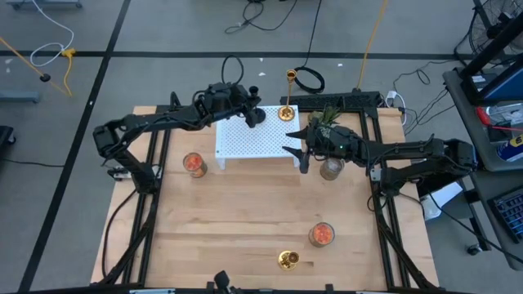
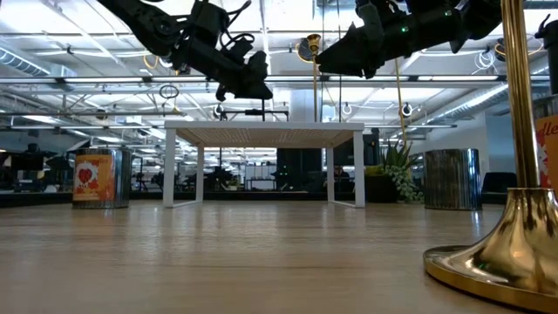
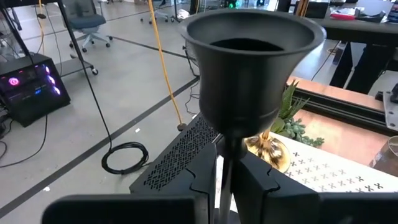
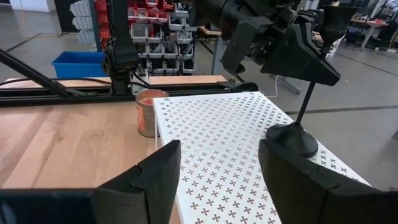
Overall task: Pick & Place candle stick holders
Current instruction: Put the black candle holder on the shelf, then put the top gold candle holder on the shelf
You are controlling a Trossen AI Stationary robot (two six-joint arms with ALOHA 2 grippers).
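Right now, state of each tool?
Left tool: shut on the black candlestick, whose base sits on the white perforated stand.
Right tool: open, empty, over the stand's right edge.

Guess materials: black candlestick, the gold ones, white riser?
Black candlestick: matte, no glare, likely painted metal, possibly plastic. Gold candlestick nearest the low camera: mirror-polished, brass-looking metal, reflecting the room. White riser: flat sheet punched with cross-shaped holes, probably powder-coated metal.
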